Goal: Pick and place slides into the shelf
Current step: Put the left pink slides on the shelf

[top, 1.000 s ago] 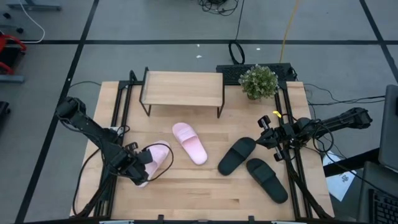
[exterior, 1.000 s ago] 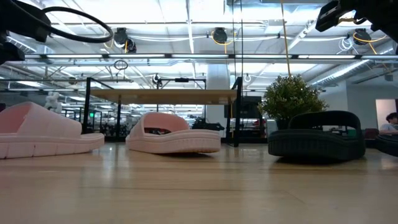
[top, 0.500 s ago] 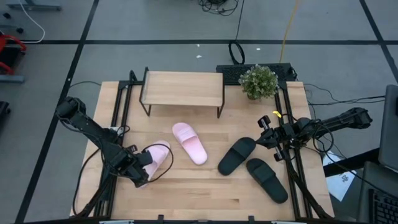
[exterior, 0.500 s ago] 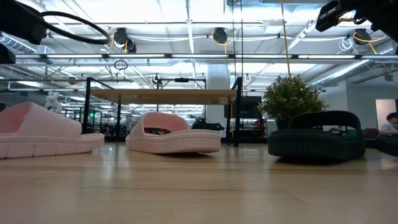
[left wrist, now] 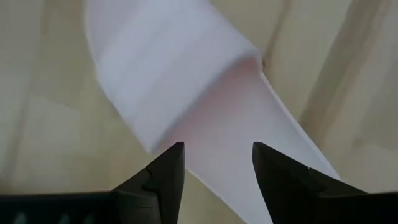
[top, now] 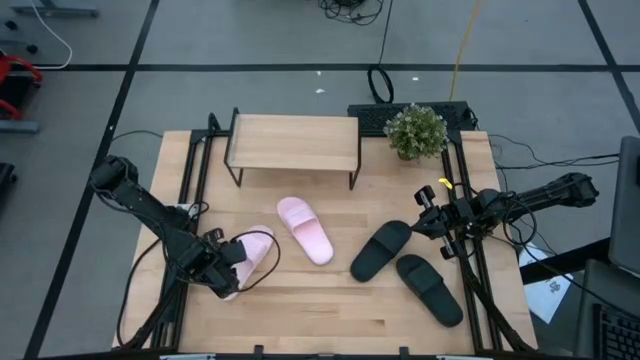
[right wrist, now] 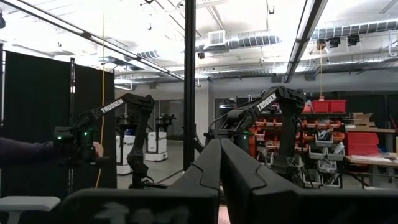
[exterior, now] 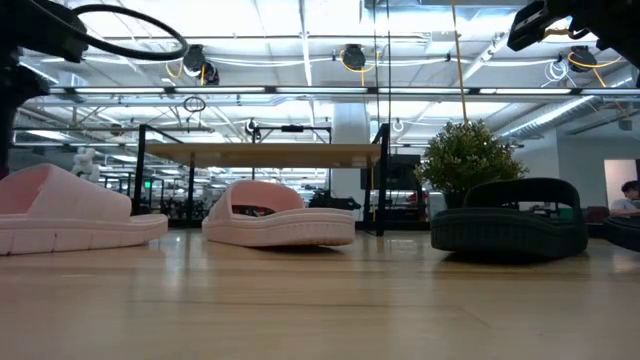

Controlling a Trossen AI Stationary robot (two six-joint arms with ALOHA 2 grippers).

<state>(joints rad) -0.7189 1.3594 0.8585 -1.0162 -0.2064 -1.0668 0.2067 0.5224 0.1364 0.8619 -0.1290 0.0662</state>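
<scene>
Bright, even overhead light, glaring ceiling lamps [exterior: 345, 55] in low view, blurred pink slide [left wrist: 186, 93] close-up

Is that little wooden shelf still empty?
Seemingly empty: the shelf top is bare, and the low view shows nothing beneath it. All four slides lie on the table.

Workshop hall around a light wooden tabletop [top: 330, 300]

Grey concrete floor [top: 250, 40] crossed by black tape lines; bright ceiling strip lights [exterior: 300, 40]; a small green potted plant [top: 416, 130] at the table's far edge.

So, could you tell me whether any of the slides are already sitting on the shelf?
No, the shelf top is bare in the high view, and both pink slides and both black slides lie on the table.
</scene>
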